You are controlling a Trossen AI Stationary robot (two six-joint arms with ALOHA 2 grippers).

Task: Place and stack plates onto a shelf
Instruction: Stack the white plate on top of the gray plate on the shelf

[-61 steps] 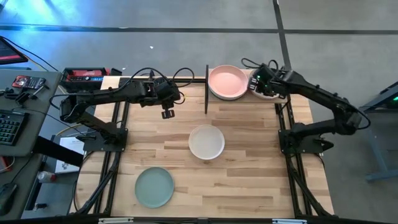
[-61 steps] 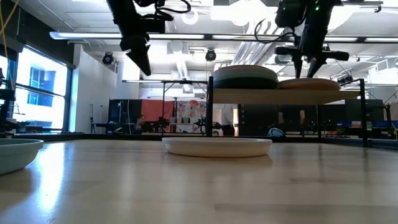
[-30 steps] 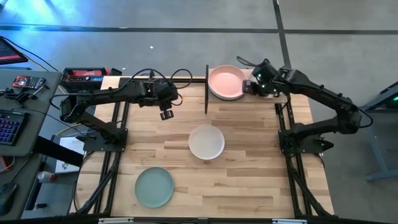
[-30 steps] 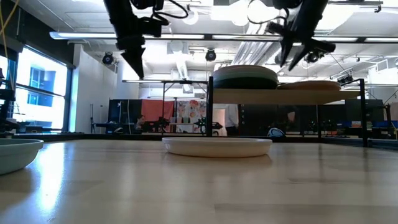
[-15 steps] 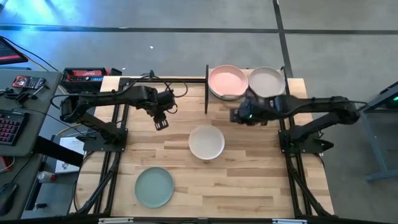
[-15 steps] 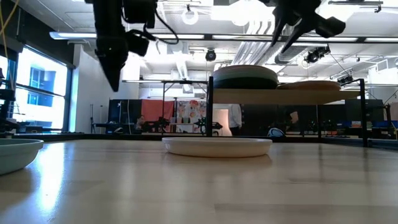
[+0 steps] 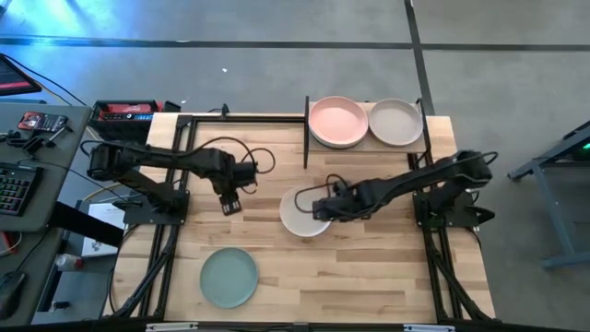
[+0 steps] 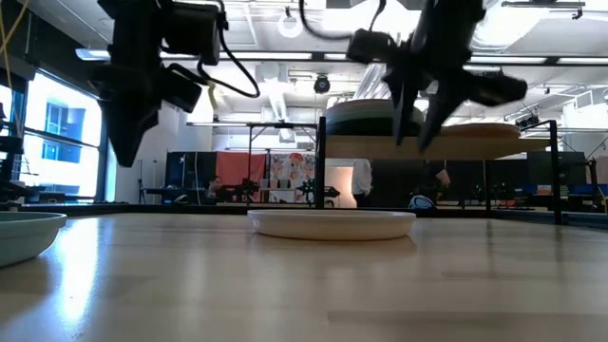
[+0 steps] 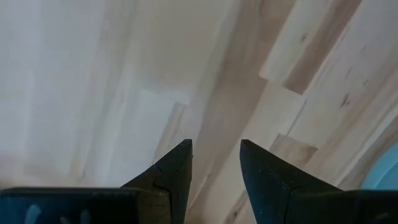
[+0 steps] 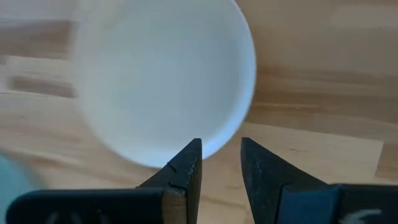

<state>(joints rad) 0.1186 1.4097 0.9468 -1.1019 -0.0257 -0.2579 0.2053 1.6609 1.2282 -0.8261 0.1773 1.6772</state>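
No readable text, labels, brands or nos. anywhere. Red box at table's 10 o'clock corner has markings, too small to read. Posters in room behind: illegible.

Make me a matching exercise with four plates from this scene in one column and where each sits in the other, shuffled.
Column one:
1. pink plate
2. beige plate
3. cream plate
4. mint plate

Column two:
A. tabletop, near front edge
B. shelf, right spot
C. tabletop centre, at the right claw
D. shelf, left spot

Pairs: 1-D, 2-B, 3-C, 4-A
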